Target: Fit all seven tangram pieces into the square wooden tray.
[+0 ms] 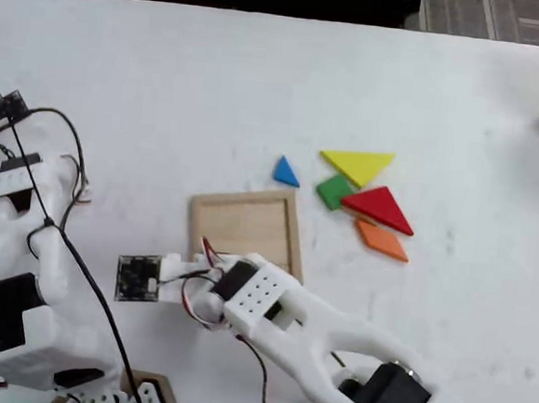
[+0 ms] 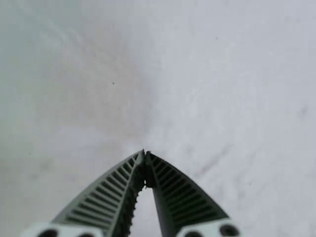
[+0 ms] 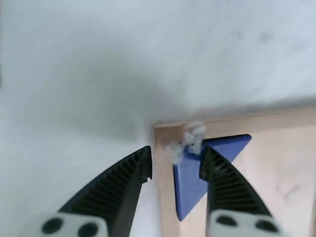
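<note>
Claw on the right arm (image 3: 176, 153) has its fingers parted, astride the corner wall of the wooden tray (image 3: 247, 121). A dark blue triangle (image 3: 188, 180) lies inside that corner, just beside one finger. Beyond the tray from this claw sit a small blue triangle (image 1: 286, 172), yellow triangle (image 1: 356, 164), green square (image 1: 334, 191), red triangle (image 1: 378, 208) and orange parallelogram (image 1: 381, 239). The left claw (image 2: 144, 155), tips pressed together, hangs over bare worktop (image 2: 222, 74).

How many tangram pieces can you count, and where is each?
6. Outside the tray: blue triangle, yellow triangle, green square, red triangle, orange parallelogram. A second blue triangle lies in a tray corner. A seventh may be hidden.
</note>
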Controlling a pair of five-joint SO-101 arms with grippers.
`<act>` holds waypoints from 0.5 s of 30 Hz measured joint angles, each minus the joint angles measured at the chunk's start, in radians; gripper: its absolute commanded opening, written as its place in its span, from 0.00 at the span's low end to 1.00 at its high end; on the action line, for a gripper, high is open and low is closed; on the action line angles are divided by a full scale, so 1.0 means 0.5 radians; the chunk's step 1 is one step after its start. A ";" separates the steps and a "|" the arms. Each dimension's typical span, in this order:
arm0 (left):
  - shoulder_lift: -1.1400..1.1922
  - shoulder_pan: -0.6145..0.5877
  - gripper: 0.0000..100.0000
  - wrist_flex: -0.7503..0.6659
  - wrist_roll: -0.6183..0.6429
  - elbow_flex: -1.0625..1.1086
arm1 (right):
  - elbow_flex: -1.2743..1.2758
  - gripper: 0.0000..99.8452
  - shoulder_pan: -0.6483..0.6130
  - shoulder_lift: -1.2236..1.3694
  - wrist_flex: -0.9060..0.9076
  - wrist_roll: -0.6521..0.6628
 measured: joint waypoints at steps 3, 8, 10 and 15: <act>0.000 0.000 0.02 0.000 0.000 0.000 | 0.000 0.15 0.000 0.034 -0.052 0.003; 0.000 0.000 0.02 0.000 0.000 0.000 | 0.000 0.02 0.000 0.064 -0.123 0.003; 0.000 0.000 0.02 0.000 0.000 0.000 | -0.006 0.02 0.003 0.061 -0.126 0.003; 0.000 0.000 0.02 0.000 0.000 0.000 | -0.018 0.02 0.003 0.061 -0.126 0.003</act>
